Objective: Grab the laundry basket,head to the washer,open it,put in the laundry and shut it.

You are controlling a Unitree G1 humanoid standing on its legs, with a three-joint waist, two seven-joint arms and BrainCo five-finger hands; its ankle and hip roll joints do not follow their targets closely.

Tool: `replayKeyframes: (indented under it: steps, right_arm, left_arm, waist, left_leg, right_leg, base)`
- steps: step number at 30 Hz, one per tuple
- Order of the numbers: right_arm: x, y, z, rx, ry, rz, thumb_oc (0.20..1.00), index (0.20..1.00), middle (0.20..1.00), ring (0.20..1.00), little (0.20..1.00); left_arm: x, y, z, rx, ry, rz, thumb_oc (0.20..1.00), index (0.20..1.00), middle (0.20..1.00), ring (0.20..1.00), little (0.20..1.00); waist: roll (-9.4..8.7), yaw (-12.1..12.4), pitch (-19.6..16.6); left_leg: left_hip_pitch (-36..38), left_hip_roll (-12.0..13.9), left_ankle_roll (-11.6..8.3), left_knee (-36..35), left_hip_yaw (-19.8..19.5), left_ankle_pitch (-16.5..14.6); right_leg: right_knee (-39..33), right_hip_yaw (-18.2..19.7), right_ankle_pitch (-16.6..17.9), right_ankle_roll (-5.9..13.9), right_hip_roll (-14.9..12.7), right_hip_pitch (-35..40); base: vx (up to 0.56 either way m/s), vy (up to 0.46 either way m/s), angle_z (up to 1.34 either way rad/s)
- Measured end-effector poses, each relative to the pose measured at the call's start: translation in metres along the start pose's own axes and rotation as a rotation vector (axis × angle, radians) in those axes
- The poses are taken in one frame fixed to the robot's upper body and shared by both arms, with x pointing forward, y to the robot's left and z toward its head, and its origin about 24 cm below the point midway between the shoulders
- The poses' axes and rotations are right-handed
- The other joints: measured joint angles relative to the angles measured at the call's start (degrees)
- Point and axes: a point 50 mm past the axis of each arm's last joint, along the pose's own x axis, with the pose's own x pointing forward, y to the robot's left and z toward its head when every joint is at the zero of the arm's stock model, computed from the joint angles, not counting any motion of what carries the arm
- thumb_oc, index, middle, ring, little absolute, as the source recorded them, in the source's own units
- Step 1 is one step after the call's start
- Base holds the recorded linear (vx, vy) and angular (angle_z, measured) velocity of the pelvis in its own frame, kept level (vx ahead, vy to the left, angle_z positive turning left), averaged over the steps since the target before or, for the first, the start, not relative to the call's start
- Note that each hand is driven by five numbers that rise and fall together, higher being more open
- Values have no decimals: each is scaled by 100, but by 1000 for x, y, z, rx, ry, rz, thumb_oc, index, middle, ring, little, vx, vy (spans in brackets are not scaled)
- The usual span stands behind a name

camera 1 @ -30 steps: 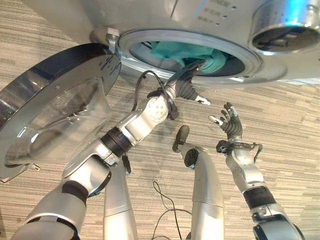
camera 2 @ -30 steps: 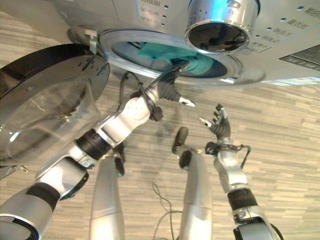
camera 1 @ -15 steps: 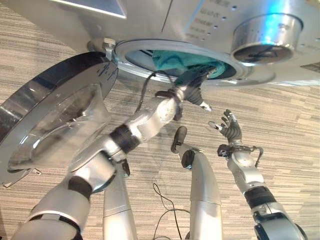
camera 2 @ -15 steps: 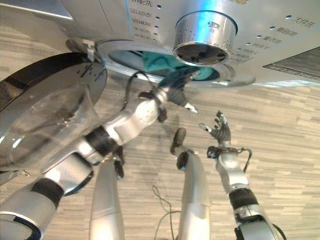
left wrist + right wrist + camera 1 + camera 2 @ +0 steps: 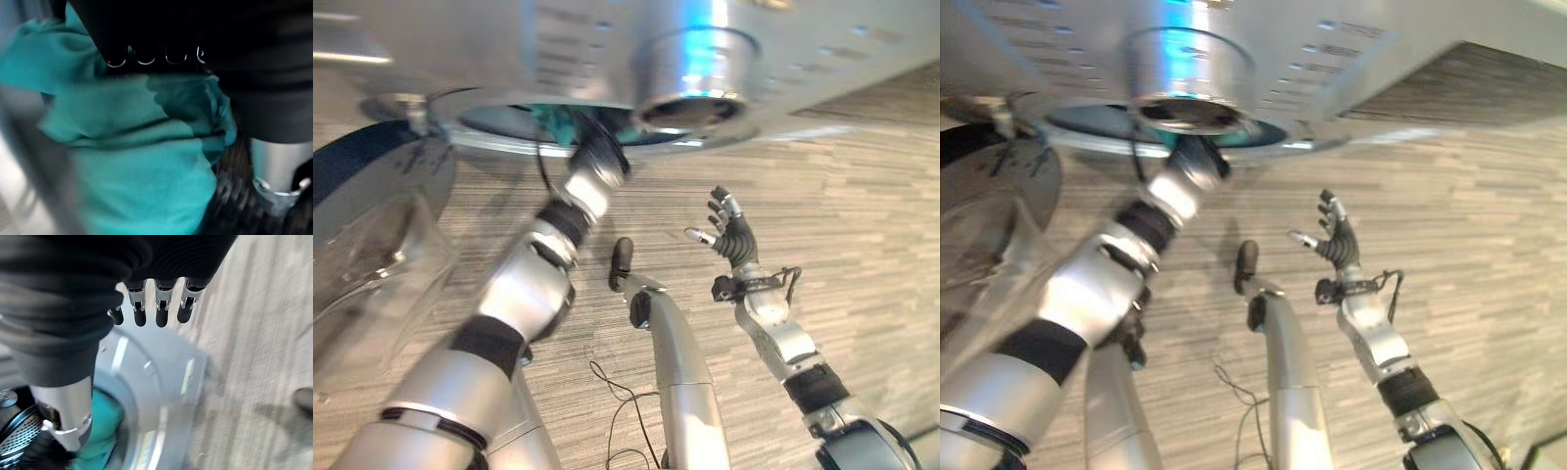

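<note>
The washer (image 5: 607,59) spans the top of both eye views, its round opening facing the robot and its door (image 5: 372,245) swung wide at the robot's left. Teal laundry (image 5: 142,161) lies bunched inside the drum (image 5: 19,431), just past the opening's rim. The left hand (image 5: 597,157) is reached into the opening, its dark cover and fingertips (image 5: 142,61) above the cloth; whether the fingers grip or merely press the cloth cannot be told. The right hand (image 5: 729,230) is raised over the wood-grain floor (image 5: 862,225), well apart from the washer, fingers (image 5: 161,308) relaxed and spread, holding nothing. The step in hand is judged to be loading. To do it well, the cloth should be pushed fully behind the rim so no fold trails over the seal, and the left hand drawn clear of any snag before the door is closed.
</note>
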Motion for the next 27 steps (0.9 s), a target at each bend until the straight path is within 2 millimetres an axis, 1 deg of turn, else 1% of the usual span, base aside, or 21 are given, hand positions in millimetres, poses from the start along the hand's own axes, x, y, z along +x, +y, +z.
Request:
replayKeyframes:
  steps: [2, 5, 7, 9, 10, 12, 13, 14, 15, 16, 17, 18, 19, 20, 21, 22, 23, 24, 25, 27]
  right_arm:
    - [-5, -4, -7, -10, 29, 2, 1000, 1000, 1000, 1000, 1000]
    - [-1, -4, -3, -10, 13, 1, 1000, 1000, 1000, 1000, 1000]
    - [2, -4, 1, -12, 1, 1, 1000, 1000, 1000, 1000, 1000]
    - [8, -2, 5, -10, -15, 5, 1000, 1000, 1000, 1000, 1000]
    - [11, -2, 7, -11, -26, 6, 1000, 1000, 1000, 1000, 1000]
    - [12, -8, 8, -18, -27, -11, 1000, 1000, 1000, 1000, 1000]
    - [12, -11, 5, -20, -16, -23, 1000, 1000, 1000, 1000, 1000]
    - [12, -12, 4, -21, -11, -24, 1000, 1000, 1000, 1000, 1000]
    - [11, -15, 1, -22, 4, -29, 1000, 1000, 1000, 1000, 1000]
    - [10, -18, -2, -16, 19, -44, 1000, 1000, 1000, 1000, 1000]
    - [8, -22, -5, -10, 31, -63, 1000, 1000, 1000, 1000, 1000]
    - [5, -26, -10, -8, 54, -84, 1000, 1000, 1000, 1000, 1000]
    - [5, -27, -12, -6, 65, -90, 1000, 1000, 1000, 1000, 1000]
    - [4, -29, -15, 0, 78, -105, 1000, 1000, 1000, 1000, 1000]
    - [3, -31, -19, 9, 94, -118, 1000, 1000, 1000, 1000, 1000]
    - [1, -31, -25, 16, 117, -128, 1000, 1000, 1000, 1000, 1000]
    - [-2, -33, -29, 14, 139, -133, 1000, 1000, 1000, 1000, 1000]
    - [-5, -33, -39, 18, 181, -142, 1000, 1000, 1000, 1000, 1000]
    - [-8, -32, -46, 21, 211, -144, 1000, 1000, 1000, 1000, 1000]
    - [-13, -30, -56, 25, 251, -137, 1000, 1000, 1000, 1000, 1000]
  left_arm:
    - [0, 0, 9, -55, -22, -2, 1000, 1000, 1000, 1000, 1000]
    - [-1, -3, 17, -122, -24, -15, 1000, 1000, 1000, 1000, 1000]
    - [-5, -12, 34, -179, -51, -43, 1000, 1000, 1000, 1000, 1000]
    - [-10, -17, 54, -202, -137, -59, 1000, 1000, 1000, 1000, 1000]
    - [-11, -17, 57, -202, -163, -62, 1000, 1000, 1000, 1000, 1000]
    - [-17, -26, 59, -128, -222, -95, 1000, 1000, 1000, 1000, 1000]
    - [-23, -35, 57, -69, -263, -125, 1000, 1000, 1000, 1000, 1000]
    - [-25, -40, 54, -42, -269, -149, 1000, 1000, 1000, 1000, 1000]
    - [-32, -50, 41, 16, -278, -204, 1000, 1000, 1000, 1000, 1000]
    - [-42, -59, 25, 64, -295, -271, 1000, 1000, 1000, 1000, 1000]
    - [-52, -67, 13, 78, -304, -320, 1000, 1000, 1000, 1000, 1000]
    - [-66, -79, -8, 131, -292, -393, 1000, 1000, 1000, 1000, 1000]
    - [-73, -84, -18, 152, -285, -432, 1000, 1000, 1000, 1000, 1000]
    - [-82, -89, -35, 182, -262, -480, 1000, 1000, 1000, 1000, 1000]
    - [-91, -91, -50, 193, -244, -515, 1000, 1000, 1000, 1000, 1000]
    - [-104, -88, -68, 187, -232, -554, 1000, 1000, 1000, 1000, 1000]
    - [-112, -87, -86, 210, -194, -580, 1000, 1000, 1000, 1000, 1000]
    - [-125, -85, -105, 204, -157, -609, 1000, 1000, 1000, 1000, 1000]
    - [-134, -82, -123, 215, -109, -628, 1000, 1000, 1000, 1000, 1000]
    - [-150, -78, -147, 225, -48, -638, 1000, 1000, 1000, 1000, 1000]
  waist:
    - [-3, 65, -8]
    - [-6, 85, -12]
    - [-6, 160, -12]
    - [-6, 240, -12]
    - [-6, 264, -12]
    - [-5, 381, -11]
    - [-4, 458, -11]
    - [0, 488, -8]
    - [8, 549, -5]
    - [23, 623, -7]
    - [33, 640, -4]
    - [64, 731, -6]
    - [68, 745, -7]
    - [77, 837, -11]
    - [80, 881, -9]
    - [82, 876, -10]
    - [123, 1005, -20]
    - [126, 1029, -20]
    - [162, 1120, -21]
    - [178, 1195, -10]
  left_leg:
    - [126, -55, -93, -208, -23, 92]
    - [137, -92, -141, -388, -44, 209]
    - [136, -122, -179, -572, -65, 330]
    - [141, -128, -188, -669, -78, 390]
    - [141, -126, -187, -682, -80, 391]
    - [161, -131, -189, -722, -83, 393]
    - [192, -133, -191, -742, -85, 395]
    - [213, -138, -191, -741, -88, 394]
    - [287, -137, -191, -749, -87, 394]
    - [387, -152, -191, -756, -80, 394]
    - [464, -156, -191, -762, -80, 394]
    - [578, -182, -189, -818, -82, 393]
    - [637, -202, -189, -857, -83, 393]
    - [681, -248, -178, -867, -79, 401]
    - [728, -259, -172, -889, -77, 404]
    - [795, -269, -138, -967, -60, 434]
    - [805, -299, -141, -1002, -66, 458]
    - [865, -300, -136, -1061, -60, 488]
    - [929, -316, -128, -1162, -66, 544]
    - [1051, -301, -128, -1305, -77, 621]
  right_leg:
    - [-51, -6, 0, -4, 0, 62]
    - [-120, -29, 12, -23, -20, 55]
    - [-222, -106, 49, -61, -36, 56]
    - [-273, -147, 58, -76, -37, 56]
    - [-277, -152, 58, -77, -39, 57]
    - [-295, -153, 59, -77, -50, 58]
    - [-295, -153, 58, -77, -55, 79]
    - [-296, -163, 58, -77, -66, 108]
    - [-307, -169, 57, -78, -92, 193]
    - [-330, -168, 56, -77, -107, 298]
    - [-353, -165, 56, -76, -107, 381]
    - [-397, -174, 50, -68, -120, 507]
    - [-422, -180, 47, -61, -133, 560]
    - [-432, -180, 49, -57, -154, 607]
    - [-437, -172, 42, -40, -167, 645]
    - [-456, -156, 47, -30, -183, 673]
    - [-460, -166, 49, -28, -201, 683]
    - [-523, -167, 66, -2, -186, 740]
    - [-553, -182, 73, 3, -197, 783]
    - [-695, -221, 131, 13, -154, 917]
  base:
    - [5, 4, 11]
    - [0, -18, 12]
    - [-4, -14, 13]
    - [-1, -17, 6]
    - [0, 0, 0]
    - [0, 16, 1]
    - [9, 39, 3]
    - [13, 55, 4]
    - [11, 48, 3]
    - [0, 0, 0]
    - [3, 18, 4]
    - [2, 16, 7]
    - [2, 26, 9]
    - [-2, 16, 6]
    - [-8, 17, 6]
    - [-11, 6, 8]
    - [-27, 3, 6]
    - [-22, -7, 9]
    - [-24, -27, 4]
    - [-9, -28, 4]
